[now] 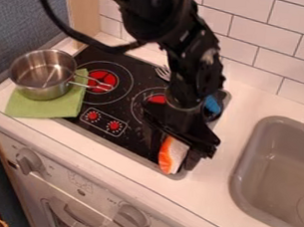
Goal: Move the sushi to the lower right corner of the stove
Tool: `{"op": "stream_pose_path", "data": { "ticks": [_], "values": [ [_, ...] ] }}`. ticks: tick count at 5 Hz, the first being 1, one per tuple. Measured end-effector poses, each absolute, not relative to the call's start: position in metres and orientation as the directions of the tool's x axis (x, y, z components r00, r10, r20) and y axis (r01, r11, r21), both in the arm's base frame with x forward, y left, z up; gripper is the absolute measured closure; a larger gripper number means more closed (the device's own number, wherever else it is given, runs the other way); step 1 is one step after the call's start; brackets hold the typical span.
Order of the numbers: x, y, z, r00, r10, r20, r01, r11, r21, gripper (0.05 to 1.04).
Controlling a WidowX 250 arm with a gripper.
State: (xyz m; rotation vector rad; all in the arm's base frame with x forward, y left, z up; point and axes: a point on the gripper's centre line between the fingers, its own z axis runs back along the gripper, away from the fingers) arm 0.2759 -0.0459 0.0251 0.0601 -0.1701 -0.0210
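Note:
Over the lower right corner of the black stove (133, 143), the gripper (173, 152) points down. Its fingers stand on both sides of the sushi (172, 156), shut on it. The sushi is orange and white, with its upper end hidden under the gripper. I cannot tell whether its bottom touches the stove top.
A metal pot (43, 73) sits on a green cloth (45, 107) at the left, its handle over the stove. Behind the arm are a fork (163, 73) and a blue object (212, 105). The grey sink (244, 163) lies to the right, with tiled wall behind.

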Motion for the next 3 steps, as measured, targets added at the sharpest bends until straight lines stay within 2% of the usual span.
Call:
{"op": "stream_pose_path", "data": {
  "ticks": [1, 2, 3],
  "values": [
    [0.282, -0.042, 0.050, 0.980, -0.015, 0.197, 0.004, 0.998, 0.058, 0.084],
    [0.290, -0.037, 0.080, 0.965, 0.026, 0.260, -0.035, 0.999, 0.027, 0.084],
    [0.290, -0.036, 0.082, 0.964, 0.028, 0.265, -0.037, 0.999, 0.026, 0.083]
  ]
}}
